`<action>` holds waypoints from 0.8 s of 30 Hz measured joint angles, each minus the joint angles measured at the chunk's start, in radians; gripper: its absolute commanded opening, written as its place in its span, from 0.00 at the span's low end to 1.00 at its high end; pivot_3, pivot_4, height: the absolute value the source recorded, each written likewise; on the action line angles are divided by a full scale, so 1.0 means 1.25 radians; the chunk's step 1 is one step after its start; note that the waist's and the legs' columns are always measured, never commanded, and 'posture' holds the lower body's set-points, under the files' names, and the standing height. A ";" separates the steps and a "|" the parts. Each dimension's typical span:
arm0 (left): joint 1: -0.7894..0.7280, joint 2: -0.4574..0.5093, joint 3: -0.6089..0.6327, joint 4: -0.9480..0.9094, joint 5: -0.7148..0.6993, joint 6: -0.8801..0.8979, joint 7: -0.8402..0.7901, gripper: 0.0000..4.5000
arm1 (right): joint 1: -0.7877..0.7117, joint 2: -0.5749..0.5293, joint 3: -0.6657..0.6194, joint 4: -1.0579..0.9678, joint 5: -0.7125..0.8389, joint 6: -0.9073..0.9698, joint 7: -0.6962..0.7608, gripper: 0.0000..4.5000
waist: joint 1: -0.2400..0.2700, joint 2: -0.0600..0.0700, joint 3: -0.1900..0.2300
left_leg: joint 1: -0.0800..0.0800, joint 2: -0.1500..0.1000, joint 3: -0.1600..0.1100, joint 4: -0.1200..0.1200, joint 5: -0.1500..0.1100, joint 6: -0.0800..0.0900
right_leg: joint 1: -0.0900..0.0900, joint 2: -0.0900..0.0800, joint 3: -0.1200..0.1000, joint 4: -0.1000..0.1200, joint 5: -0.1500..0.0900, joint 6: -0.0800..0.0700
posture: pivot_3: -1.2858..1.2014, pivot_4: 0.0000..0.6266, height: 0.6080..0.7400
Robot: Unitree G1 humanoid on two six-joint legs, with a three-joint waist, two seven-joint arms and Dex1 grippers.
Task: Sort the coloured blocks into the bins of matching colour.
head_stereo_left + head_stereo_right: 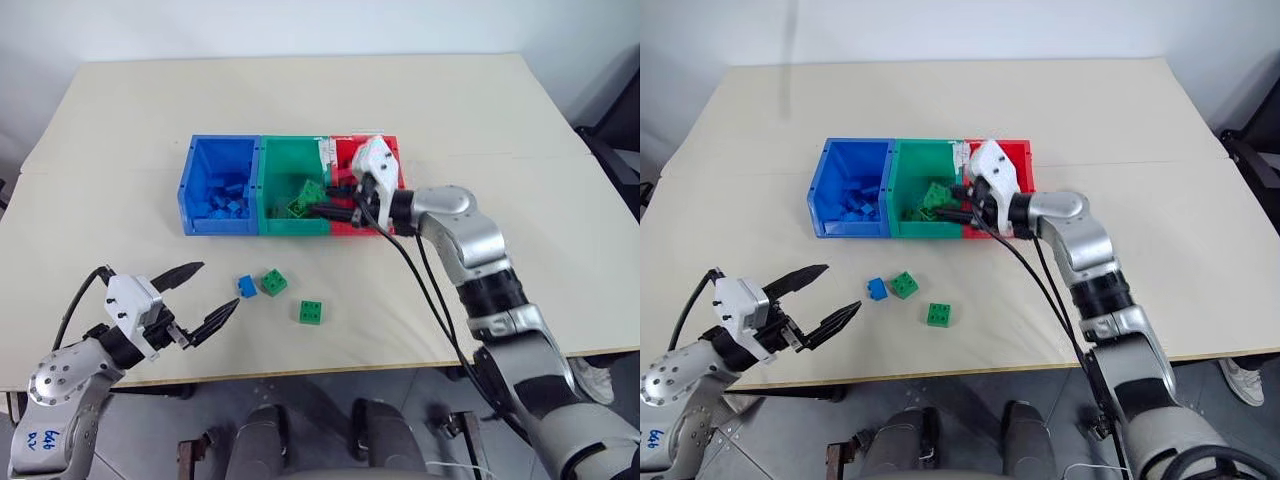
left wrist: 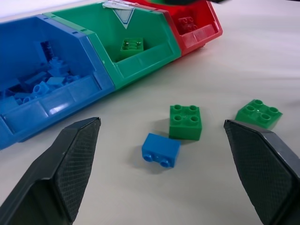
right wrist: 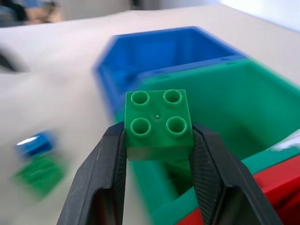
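We see the right gripper (image 3: 158,140) clamping a green block (image 3: 158,123) over the green bin (image 1: 282,160); the left gripper (image 1: 196,297) gapes well off to the left.

A plain indoor test room or robotics lab rather than a home. A wide, pale beige desk (image 1: 300,110) with a bare matte top takes up most of the scene, pushed close to a blank white wall (image 1: 250,25) at 12 o'clock. The desk carries nothing domestic: just three joined plastic sorting bins (image 1: 290,185) near its middle, in blue, green and red, and a few small toy bricks (image 1: 275,282) toward 6 o'clock. Grey hard flooring (image 1: 420,390) shows beneath the desk's near edge. At 3 o'clock, beside the desk, stands dark equipment or a chair (image 1: 615,150), too cropped to identify. Black cables (image 1: 425,290) run along the robot's arms.
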 measured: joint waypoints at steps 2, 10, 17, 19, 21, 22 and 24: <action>0.008 0.000 -0.002 -0.001 0.005 -0.004 0.000 1.00 | -0.045 0.014 0.000 0.067 -0.021 -0.019 -0.022 0.33 | 0.000 0.000 0.000 | 0.000 0.000 0.000 -0.001 0.000 0.000 | 0.000 0.000 0.000 0.000 0.000 0.000 | 0.52 0.24 1.00; 0.008 0.000 -0.005 -0.001 0.016 -0.016 0.006 1.00 | -0.083 0.045 -0.018 0.187 -0.055 -0.123 -0.055 0.86 | -0.001 0.000 0.000 | -0.001 0.001 0.003 -0.002 0.000 0.000 | -0.003 0.000 0.000 0.000 0.000 0.000 | 0.52 0.24 1.00; -0.022 0.001 -0.034 0.004 0.016 -0.017 -0.003 1.00 | -0.034 0.030 -0.034 0.120 -0.050 -0.134 -0.035 0.99 | -0.001 0.000 0.000 | -0.001 0.001 0.005 -0.002 0.000 -0.001 | -0.004 0.000 0.001 0.000 0.000 0.000 | 0.52 0.24 1.00; -0.098 0.027 -0.078 0.036 0.016 -0.016 -0.047 1.00 | 0.109 -0.068 -0.066 -0.066 0.005 -0.146 0.057 0.99 | 0.022 -0.001 0.000 | -0.001 0.001 0.003 -0.003 -0.001 -0.001 | -0.004 0.000 -0.001 -0.001 0.000 0.000 | 0.52 0.24 1.00; -0.149 0.057 -0.107 0.077 0.019 -0.016 -0.094 1.00 | 0.256 -0.159 -0.092 -0.177 0.045 -0.157 0.146 0.99 | 0.030 -0.001 0.000 | -0.001 0.001 0.005 -0.001 -0.003 0.000 | -0.003 0.000 -0.001 -0.002 0.000 0.001 | 0.52 0.24 1.00; -0.170 0.066 -0.122 0.094 0.020 -0.017 -0.115 1.00 | 0.315 -0.193 -0.108 -0.211 0.064 -0.168 0.178 0.99 | 0.030 -0.001 0.000 | -0.001 0.001 0.007 -0.001 -0.004 0.001 | -0.003 0.000 -0.001 -0.004 0.001 0.001 | 0.52 0.24 1.00; -0.197 0.083 -0.145 0.124 0.020 -0.018 -0.157 1.00 | 0.418 -0.248 -0.148 -0.262 0.106 -0.204 0.250 0.99 | 0.024 -0.001 0.000 | 0.000 0.001 0.010 -0.001 -0.005 0.002 | -0.003 0.000 -0.001 -0.005 0.001 0.002 | 0.52 0.24 1.00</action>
